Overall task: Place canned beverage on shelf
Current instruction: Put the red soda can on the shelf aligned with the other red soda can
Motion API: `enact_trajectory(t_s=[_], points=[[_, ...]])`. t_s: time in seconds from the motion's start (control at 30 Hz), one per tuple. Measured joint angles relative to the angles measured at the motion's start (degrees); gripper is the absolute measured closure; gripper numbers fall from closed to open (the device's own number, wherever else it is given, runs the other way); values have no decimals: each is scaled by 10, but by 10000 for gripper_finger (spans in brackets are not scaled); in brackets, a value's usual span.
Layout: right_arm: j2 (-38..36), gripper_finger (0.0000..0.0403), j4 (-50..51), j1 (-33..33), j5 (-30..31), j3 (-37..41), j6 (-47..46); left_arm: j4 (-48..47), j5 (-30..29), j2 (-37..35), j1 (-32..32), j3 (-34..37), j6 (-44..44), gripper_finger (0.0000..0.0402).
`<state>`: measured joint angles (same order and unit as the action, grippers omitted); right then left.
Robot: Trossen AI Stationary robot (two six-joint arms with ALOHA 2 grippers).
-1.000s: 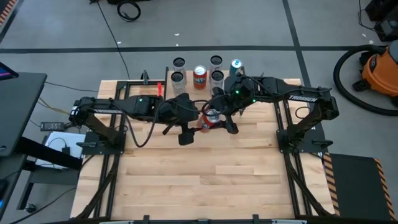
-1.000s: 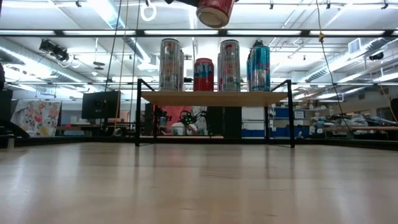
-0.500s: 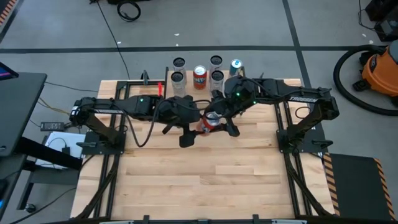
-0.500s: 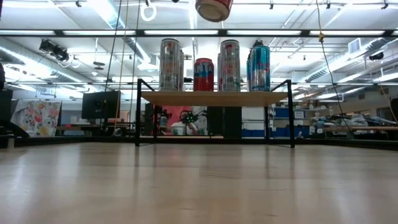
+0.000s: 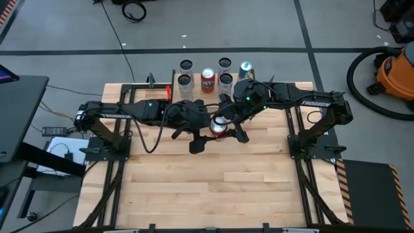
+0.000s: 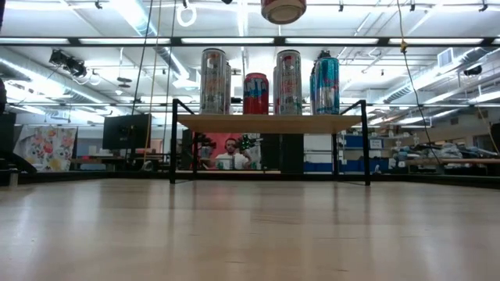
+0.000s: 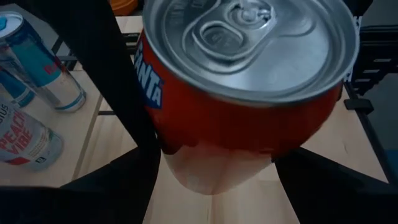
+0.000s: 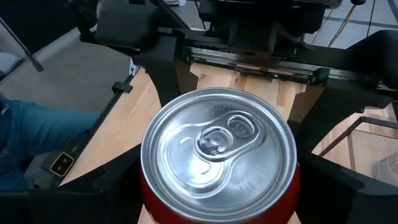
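A red soda can (image 5: 218,126) with a silver top is held high above the table's middle, upright; in the low view only its bottom (image 6: 283,9) shows at the top edge. My left gripper (image 5: 207,129) comes at it from the left and my right gripper (image 5: 229,127) from the right, and both are shut on it. The shelf (image 6: 269,122), a light board on thin black legs, stands at the table's far edge. It carries several cans (image 6: 255,94), seen from above as (image 5: 207,79). My left gripper pinches the can's red side wall (image 7: 186,134) between its two fingers, below the rim. The fingers slant down and come from the table's left. The can is upright, top up, lifted clear of the table. My right gripper has its two fingers on either side of the can's body (image 8: 152,190), below the rim. They come slanting down from the table's right. The can's own top hides the places of contact.
Tall silver cans (image 6: 212,81), a red can and a blue can (image 6: 326,84) fill much of the shelf top. Three of these cans show in the left wrist view (image 7: 37,68). The wooden tabletop (image 5: 213,181) lies bare toward the near edge. A person (image 6: 231,156) sits far behind the shelf.
The can has turned from tilted to upright, its silver top now facing up, and has risen a little and shifted toward the table's right. Both grippers have stayed shut on it at the table's middle.
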<state>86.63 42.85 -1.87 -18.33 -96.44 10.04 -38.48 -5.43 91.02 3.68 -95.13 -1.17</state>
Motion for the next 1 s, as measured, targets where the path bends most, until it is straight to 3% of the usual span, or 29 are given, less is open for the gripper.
enact_trajectory(t_s=[0.27,0.87,1.0], points=[[0,76,0,0,5,0,0,1,2,1,0,0,16,89],[3,76,9,-1,4,0,3,-12,5,2,3,0,42,143],[5,76,-4,-7,21,0,3,-31,-28,1,-4,-2,47,154]])
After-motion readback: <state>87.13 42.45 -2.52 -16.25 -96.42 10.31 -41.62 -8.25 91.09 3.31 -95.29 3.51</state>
